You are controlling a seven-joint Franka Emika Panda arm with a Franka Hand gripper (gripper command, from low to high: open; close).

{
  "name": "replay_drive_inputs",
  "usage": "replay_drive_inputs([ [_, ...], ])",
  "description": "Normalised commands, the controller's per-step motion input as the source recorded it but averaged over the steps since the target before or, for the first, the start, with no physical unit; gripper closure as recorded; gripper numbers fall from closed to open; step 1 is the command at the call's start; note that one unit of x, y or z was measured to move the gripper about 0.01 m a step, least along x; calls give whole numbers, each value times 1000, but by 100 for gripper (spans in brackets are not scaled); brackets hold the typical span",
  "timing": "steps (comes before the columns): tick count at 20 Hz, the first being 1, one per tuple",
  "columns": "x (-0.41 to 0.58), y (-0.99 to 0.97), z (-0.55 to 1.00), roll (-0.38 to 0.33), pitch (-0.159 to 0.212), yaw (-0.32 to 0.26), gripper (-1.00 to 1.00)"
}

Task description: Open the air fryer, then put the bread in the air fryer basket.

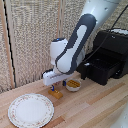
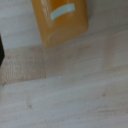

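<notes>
The bread [image 1: 56,93] is a small golden-brown block lying on the wooden table, in front of a small bowl. My gripper [image 1: 57,86] hangs just above it on the white arm, and its blue-tipped fingers [image 1: 51,88] stand apart with nothing held. In the wrist view the bread [image 2: 60,20] shows as an orange-brown block with a pale strip on it, and a dark fingertip appears at the left edge there. The black air fryer [image 1: 114,42] stands at the exterior view's right. Its basket [image 1: 102,69] is pulled out, open and dark inside. I can make out the handle at the basket's front left.
A small white bowl [image 1: 73,84] of yellow-orange food sits just behind the bread. A large patterned plate [image 1: 31,110] lies near the table's front on the exterior view's left. A woven screen stands behind the table.
</notes>
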Motion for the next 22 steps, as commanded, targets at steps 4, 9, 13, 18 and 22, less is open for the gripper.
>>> replay_drive_inputs([
  [4,181,0,-89,-16,0,117,-100],
  [9,140,-1,-193,-6,0,100,-100],
  [13,170,-9,-301,0,0,92,-100],
  [18,151,-13,-123,5,0,77,-100],
  [22,107,0,-4,8,2,48,100],
])
